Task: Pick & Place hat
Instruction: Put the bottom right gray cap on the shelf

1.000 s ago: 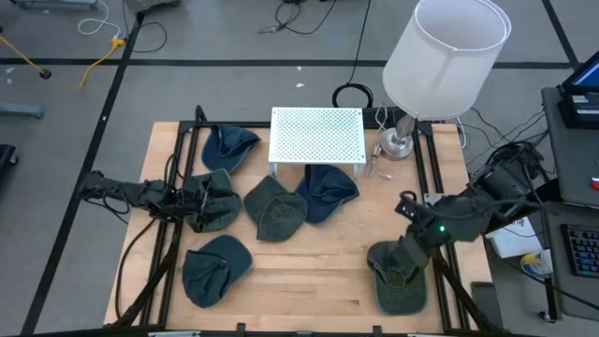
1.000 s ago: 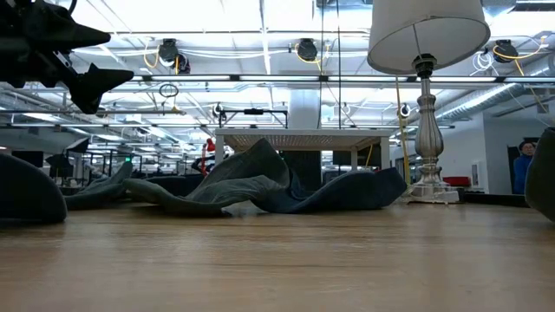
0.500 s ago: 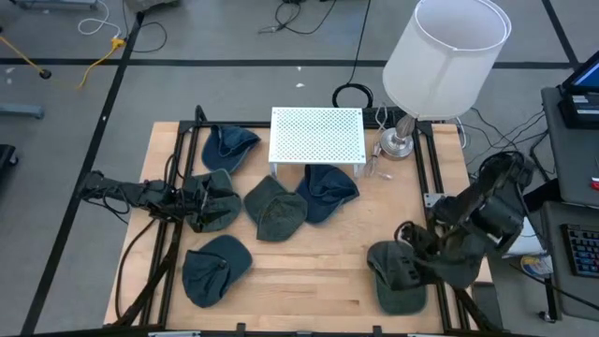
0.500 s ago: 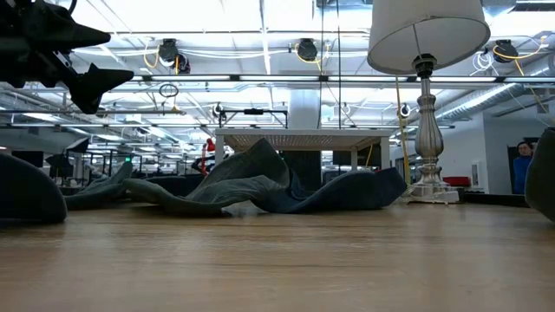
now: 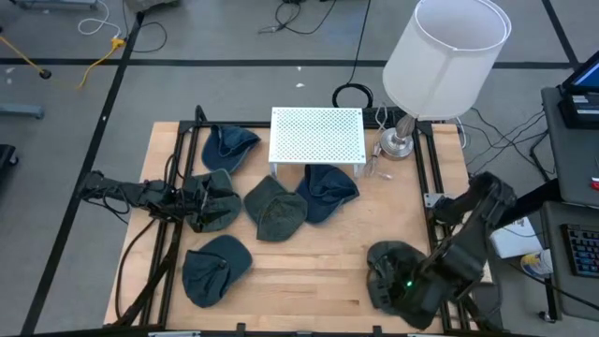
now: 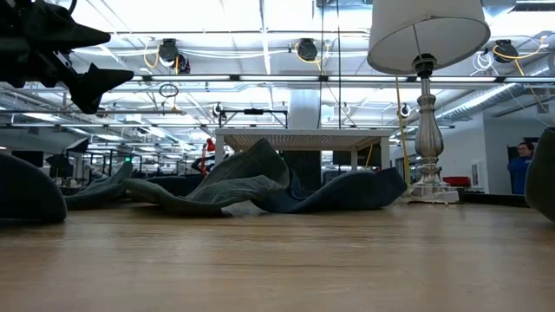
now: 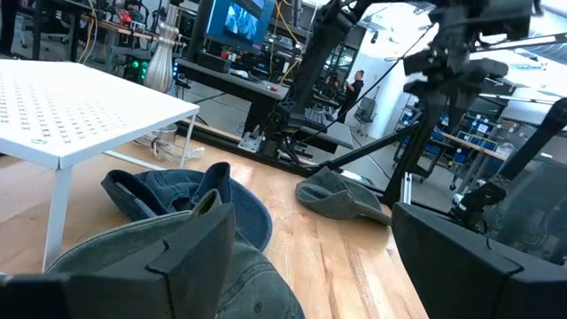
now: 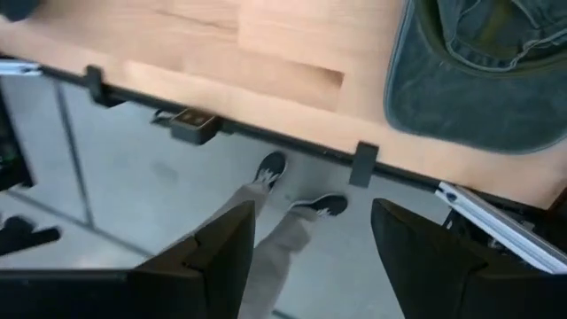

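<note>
A green hat [image 5: 391, 271] lies at the lower right of the high view, near the table [image 5: 309, 271] edge. The right gripper [image 5: 404, 298] hangs over its lower rim, fingers apart and empty; its wrist camera looks past the table edge at a person's shoes [image 8: 306, 186] on the floor. The left gripper [image 5: 201, 203] sits at the left over another green hat [image 5: 220, 208], fingers apart (nothing between them). More hats [image 5: 309, 195] lie mid-table, below a white perforated stand [image 5: 316, 134], with a lamp [image 5: 440, 61] at the upper right.
</note>
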Available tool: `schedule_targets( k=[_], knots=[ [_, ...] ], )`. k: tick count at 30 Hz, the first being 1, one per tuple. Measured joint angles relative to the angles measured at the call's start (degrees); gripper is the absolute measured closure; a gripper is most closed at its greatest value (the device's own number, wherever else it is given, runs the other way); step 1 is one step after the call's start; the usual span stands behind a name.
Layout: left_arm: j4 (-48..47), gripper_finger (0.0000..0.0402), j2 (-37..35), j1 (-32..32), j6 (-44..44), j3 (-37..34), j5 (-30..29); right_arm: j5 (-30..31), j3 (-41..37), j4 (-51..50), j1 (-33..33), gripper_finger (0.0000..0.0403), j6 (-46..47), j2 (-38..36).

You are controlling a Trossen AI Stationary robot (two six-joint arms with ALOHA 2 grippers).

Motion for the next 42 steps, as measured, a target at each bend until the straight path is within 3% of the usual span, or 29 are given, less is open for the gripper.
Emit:
schedule_targets(
  k=[24, 42],
  knots=[
    [0.0, 0.0096, -0.01, 0.01, 0.01, -0.02, 0.0, -1.19, -1.2, -6.03, -0.02, 0.0184, 2.3, 14.19],
    [0.0, 0.0096, -0.01, 0.0, 0.0, -0.02, 0.0, -1.68, -20.42, 11.47, -2.6, 0.0184, -2.68, 14.48]
  ],
)
